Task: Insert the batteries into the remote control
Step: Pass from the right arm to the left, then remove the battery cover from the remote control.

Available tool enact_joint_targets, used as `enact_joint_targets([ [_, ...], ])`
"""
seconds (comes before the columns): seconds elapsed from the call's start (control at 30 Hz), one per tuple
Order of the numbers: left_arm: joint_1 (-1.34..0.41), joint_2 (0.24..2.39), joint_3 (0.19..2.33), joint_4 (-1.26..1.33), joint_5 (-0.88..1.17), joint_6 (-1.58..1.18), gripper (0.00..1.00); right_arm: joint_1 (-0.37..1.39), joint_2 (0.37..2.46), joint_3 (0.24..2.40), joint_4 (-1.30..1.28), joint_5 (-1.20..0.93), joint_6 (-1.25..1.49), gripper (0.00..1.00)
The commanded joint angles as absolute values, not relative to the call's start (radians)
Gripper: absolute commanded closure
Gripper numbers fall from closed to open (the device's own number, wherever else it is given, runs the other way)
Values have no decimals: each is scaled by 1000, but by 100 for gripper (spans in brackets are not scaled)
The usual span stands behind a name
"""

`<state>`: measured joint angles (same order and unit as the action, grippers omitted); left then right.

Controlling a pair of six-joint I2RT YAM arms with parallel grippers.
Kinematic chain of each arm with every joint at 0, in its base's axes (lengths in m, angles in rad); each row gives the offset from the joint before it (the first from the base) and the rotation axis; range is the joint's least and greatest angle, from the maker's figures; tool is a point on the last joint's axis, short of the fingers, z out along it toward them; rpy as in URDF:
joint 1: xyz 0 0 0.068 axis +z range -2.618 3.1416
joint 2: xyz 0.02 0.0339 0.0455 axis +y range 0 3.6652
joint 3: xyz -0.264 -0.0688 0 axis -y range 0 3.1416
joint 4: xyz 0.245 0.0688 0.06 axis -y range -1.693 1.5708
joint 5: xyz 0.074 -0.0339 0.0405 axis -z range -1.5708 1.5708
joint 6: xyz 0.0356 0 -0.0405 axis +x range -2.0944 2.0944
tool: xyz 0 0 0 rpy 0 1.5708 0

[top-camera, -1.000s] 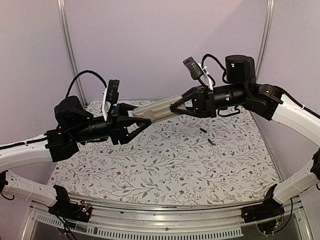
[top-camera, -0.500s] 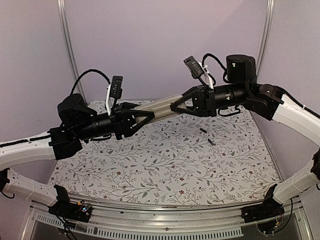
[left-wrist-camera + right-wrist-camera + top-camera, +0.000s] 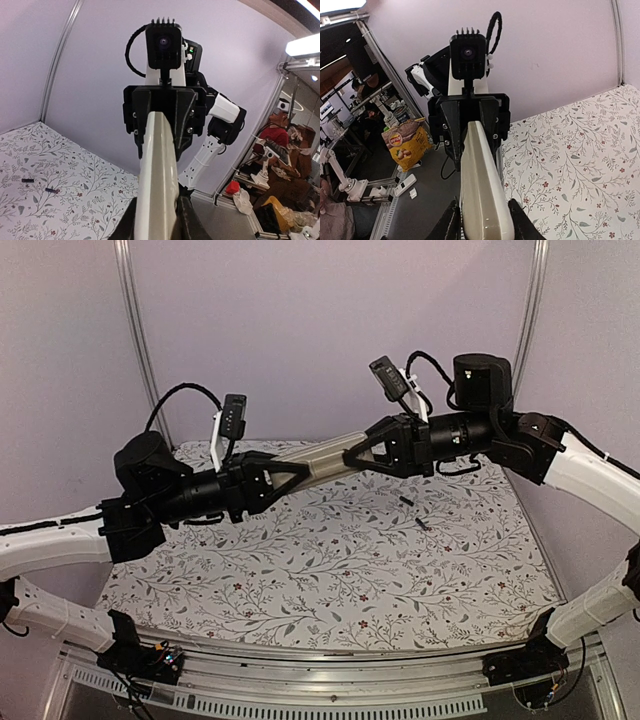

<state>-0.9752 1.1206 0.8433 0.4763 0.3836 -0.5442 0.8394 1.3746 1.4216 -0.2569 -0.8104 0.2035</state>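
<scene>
Between the two sets of jaws, held up in the air, hangs the slim rectangular tan-grey and white remote control (image 3: 322,457). Over the last second the left jaws have narrowed from wide open and clenched on its free end, while the right jaws have begun to open around the other end. The left arm now takes it, likely for a handover or a re-grip. Below and beyond the right jaws, the two tiny near-black cylindrical batteries (image 3: 406,501) lie slightly apart on the flower-patterned counter (image 3: 340,570). No view shows the remote's battery recess, but with both batteries on the counter it must be empty.
</scene>
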Motion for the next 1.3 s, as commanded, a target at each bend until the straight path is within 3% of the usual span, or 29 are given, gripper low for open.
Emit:
enact_joint_targets([
  [0.0,-978,1106,787,478,306,-594,100,821,1364,1370,-262,-749,225,56],
  [0.07,-976,1097,752,492,281,-628,100,810,1357,1347,-269,-737,224,33],
  [0.13,-971,1089,709,515,252,-674,100,784,1337,1319,-281,-720,219,19],
  [0.27,-931,1105,639,540,252,-789,100,707,1301,1250,-318,-702,203,12],
  [0.5,-804,1221,559,755,471,-875,100,655,1376,1242,-418,-710,147,25],
  [0.73,-754,1434,562,1025,650,-981,100,668,1448,1259,-427,-679,156,28],
  [1.0,-748,1475,578,1041,648,-955,100,672,1497,1264,-414,-682,212,50],
  [1.27,-745,1481,576,1032,626,-966,100,692,1526,1262,-384,-699,258,50],
])
